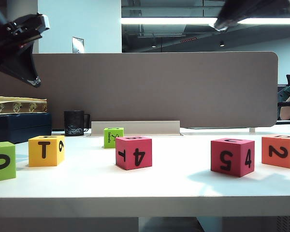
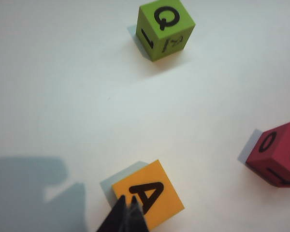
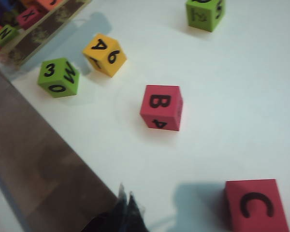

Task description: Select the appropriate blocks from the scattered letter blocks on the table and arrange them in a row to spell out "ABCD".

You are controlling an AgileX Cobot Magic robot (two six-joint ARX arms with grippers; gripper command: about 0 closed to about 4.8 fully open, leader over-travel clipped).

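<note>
Left gripper [image 2: 127, 212] closed, empty, above yellow block [image 2: 148, 194], A uppermost; opening wide, centring advisable. Right gripper [image 3: 125, 209] closed, idle near C block [image 3: 256, 205].

In the exterior view my left gripper [image 1: 36, 79] is cropped by the frame's left edge, and only a blurred dark piece of my right arm [image 1: 253, 12] shows along the top. The lime-green 0 cube [image 1: 1, 162] and the orange 2 cube [image 1: 281, 151] are each cut by a side edge. The small green cube's [image 1: 113, 137] print is too tiny to read.
</note>
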